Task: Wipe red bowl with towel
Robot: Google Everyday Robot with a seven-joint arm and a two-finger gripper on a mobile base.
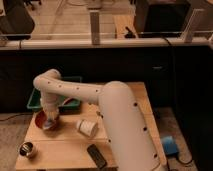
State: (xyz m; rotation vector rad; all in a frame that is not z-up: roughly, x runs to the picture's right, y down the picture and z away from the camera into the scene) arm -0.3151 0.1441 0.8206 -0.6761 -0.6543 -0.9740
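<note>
Red bowl [38,119] at bench [65,146] left side, near green tray [34,98]; gripper [50,118] down inside it, bluish towel [50,124] beneath; whether clenched, cannot tell; wiping seemingly under way, lift-out left.

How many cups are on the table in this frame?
2. A white cup lies on its side in the middle of the table; a small metallic cup stands at the front-left corner. The gripper is at the red bowl, and the arm may hide others.

Matt wooden table [67,146], shiny metal cup [27,149], cloth towel [49,124] in red bowl [39,119] under gripper [51,118]
</note>
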